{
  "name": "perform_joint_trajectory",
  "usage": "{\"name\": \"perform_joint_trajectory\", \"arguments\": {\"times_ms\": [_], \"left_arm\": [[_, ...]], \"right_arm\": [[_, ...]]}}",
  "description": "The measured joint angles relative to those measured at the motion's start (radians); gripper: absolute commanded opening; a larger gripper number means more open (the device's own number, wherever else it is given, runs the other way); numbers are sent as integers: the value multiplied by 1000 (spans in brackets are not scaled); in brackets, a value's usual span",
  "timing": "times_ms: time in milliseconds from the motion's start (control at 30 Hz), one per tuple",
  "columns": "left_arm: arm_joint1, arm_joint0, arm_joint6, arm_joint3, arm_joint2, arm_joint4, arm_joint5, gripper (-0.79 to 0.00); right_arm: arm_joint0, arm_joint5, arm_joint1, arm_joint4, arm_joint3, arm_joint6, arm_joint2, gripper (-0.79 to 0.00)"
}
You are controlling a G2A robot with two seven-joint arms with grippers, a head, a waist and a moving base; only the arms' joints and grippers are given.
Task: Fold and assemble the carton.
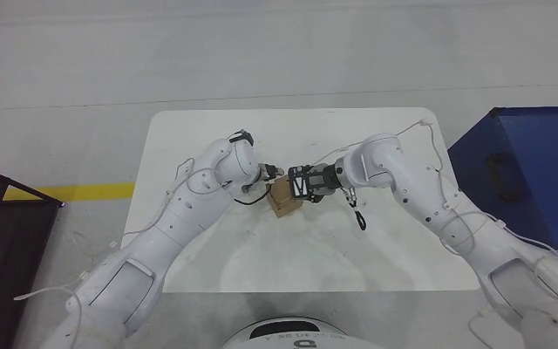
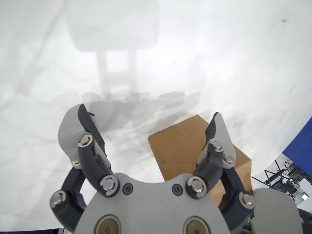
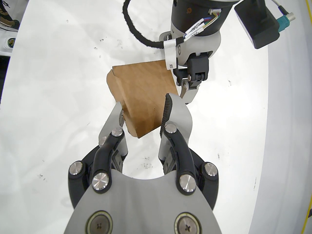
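We see a white tabletop (image 1: pixel 366 253) with rounded corners standing on a pale grey floor (image 1: pixel 261 52). A yellow stripe (image 1: pixel 83 190) runs along the floor at the left, near a black frame (image 1: pixel 22 253). A blue box (image 1: pixel 514 166) stands at the right.

In the top view the carton (image 1: pixel 281 205) has its 2 o'clock corner hidden under the right hand (image 1: pixel 296 184), flap condition too small to determine, while the left hand (image 2: pixel 149 112) masks its near portion in the left wrist view.
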Motion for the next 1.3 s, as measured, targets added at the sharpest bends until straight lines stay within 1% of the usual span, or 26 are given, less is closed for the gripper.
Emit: {"name": "perform_joint_trajectory", "arguments": {"times_ms": [233,400,467,533,633,767,933,1067,1300], "left_arm": [[-2,3,2,3,0,2,-6,0],[-3,3,3,4,-3,2,-6,0],[-4,3,3,4,-3,2,-6,0],[-4,4,1,4,-4,3,-7,0],[-4,5,-1,5,-4,7,-9,0],[-5,6,-6,4,-4,10,-10,0],[-5,6,-11,5,-4,14,-12,0],[-6,6,-12,4,-5,16,-12,0],[-4,4,-22,0,-23,6,-12,0]], "right_arm": [[-10,9,-6,-42,-11,-9,-3,-394],[-14,13,-10,-58,-15,-7,-4,-409],[-15,14,-12,-62,-16,-8,-3,-434],[-15,18,-13,-66,-16,-11,0,-483],[-18,29,-15,-72,-17,-17,6,-505],[-23,33,-15,-83,-21,-24,14,-502],[-31,32,-17,-93,-22,-14,19,-471],[-31,30,-21,-86,-16,6,15,-499],[-29,28,-28,-76,-11,30,15,-493]]}}
